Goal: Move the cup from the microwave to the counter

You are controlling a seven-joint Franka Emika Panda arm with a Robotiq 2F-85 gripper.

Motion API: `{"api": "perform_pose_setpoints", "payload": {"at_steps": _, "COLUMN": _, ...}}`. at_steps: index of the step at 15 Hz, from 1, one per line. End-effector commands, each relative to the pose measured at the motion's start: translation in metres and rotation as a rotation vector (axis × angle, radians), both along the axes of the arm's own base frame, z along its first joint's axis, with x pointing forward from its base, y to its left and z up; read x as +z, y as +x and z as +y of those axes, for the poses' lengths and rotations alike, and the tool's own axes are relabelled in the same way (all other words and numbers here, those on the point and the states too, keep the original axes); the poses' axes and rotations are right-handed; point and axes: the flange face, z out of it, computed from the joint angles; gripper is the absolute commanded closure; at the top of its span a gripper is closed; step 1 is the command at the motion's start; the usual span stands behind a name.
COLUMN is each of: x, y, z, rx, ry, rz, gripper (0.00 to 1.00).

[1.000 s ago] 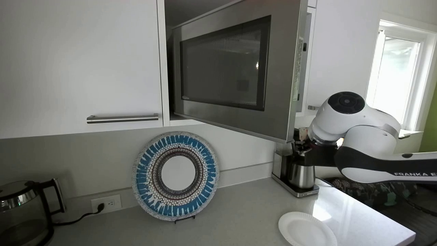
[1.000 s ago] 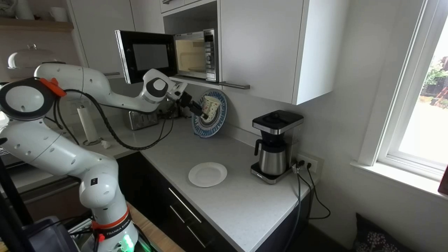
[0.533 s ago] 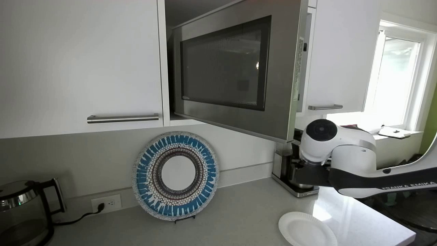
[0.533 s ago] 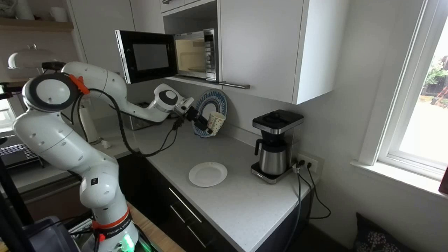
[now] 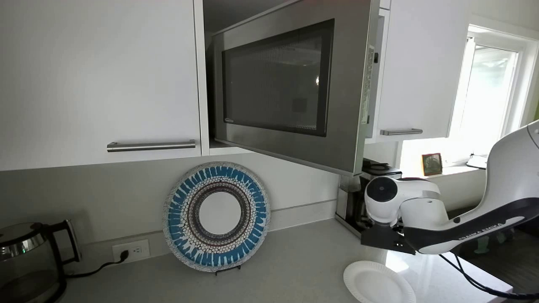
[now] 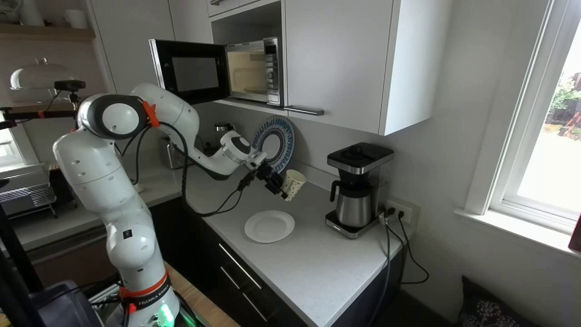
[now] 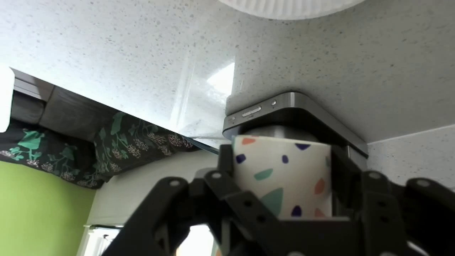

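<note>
- Microwave [image 6: 271, 68]: standing open.
- Plate [image 6: 269, 226]: flat on your counter [image 6: 304, 259].
- Gripper [image 7: 282, 160]: closed on opposite sides of the cup [image 6: 294, 185].
- Cup: held tilted above the counter; probably light, thin-walled, slightly slippery, easily crushed; you hold it best by its side walls, squeezing lightly.
- Coffee maker [image 6: 356, 193]: near it, apart.

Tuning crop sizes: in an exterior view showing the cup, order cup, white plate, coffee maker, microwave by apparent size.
1. microwave, open door included
2. coffee maker
3. white plate
4. cup
No close calls.
</note>
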Motion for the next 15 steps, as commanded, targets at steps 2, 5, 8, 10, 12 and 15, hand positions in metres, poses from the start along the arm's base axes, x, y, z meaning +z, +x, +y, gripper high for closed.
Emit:
{"api": "perform_pose_setpoints", "payload": {"at_steps": 2, "x": -0.037, "y": 0.032, "z": -0.031, "rx": -0.052, "ry": 0.003, "rz": -0.01, "gripper": 0.59}}
{"api": "perform_pose_setpoints", "payload": {"at_steps": 5, "x": -0.036, "y": 0.027, "z": -0.035, "rx": -0.059, "ry": 0.018, "rz": 0.022, "gripper": 0.34}}
{"api": "perform_pose_setpoints", "payload": {"at_steps": 8, "x": -0.044, "y": 0.036, "z": -0.036, "rx": -0.06, "ry": 0.023, "rz": 0.032, "gripper": 0.34}}
{"api": "perform_pose_setpoints", "payload": {"at_steps": 10, "x": -0.044, "y": 0.037, "z": -0.035, "rx": -0.057, "ry": 0.023, "rz": 0.031, "gripper": 0.59}}
{"api": "perform_pose_setpoints", "payload": {"at_steps": 12, "x": -0.054, "y": 0.038, "z": -0.042, "rx": -0.08, "ry": 0.003, "rz": 0.01, "gripper": 0.59}}
{"api": "perform_pose_setpoints", "payload": {"at_steps": 15, "x": -0.073, "y": 0.036, "z": -0.056, "rx": -0.117, "ry": 0.009, "rz": -0.018, "gripper": 0.59}}
